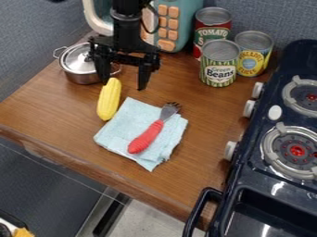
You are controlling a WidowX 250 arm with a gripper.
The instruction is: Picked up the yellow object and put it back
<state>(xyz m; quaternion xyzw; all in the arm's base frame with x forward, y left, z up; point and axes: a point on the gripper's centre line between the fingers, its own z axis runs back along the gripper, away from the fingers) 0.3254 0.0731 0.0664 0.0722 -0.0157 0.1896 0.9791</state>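
Note:
The gripper [123, 84] hangs over the back left of the wooden counter, its two fingers spread wide with nothing between them. A yellow toy corn cob [109, 99] lies on the counter, its upper end by the left fingertip; whether they touch I cannot tell. The cob is just left of a folded light blue cloth [123, 126], close to the cloth's edge.
On the cloth rests a fork with a red handle [146, 137]. A lidded metal pot [79, 65] stands behind the cob, left of the gripper. Back right are cans [219, 67]; a dark toy stove [254, 194] borders the right. A teal toy microwave [180, 23] stands behind.

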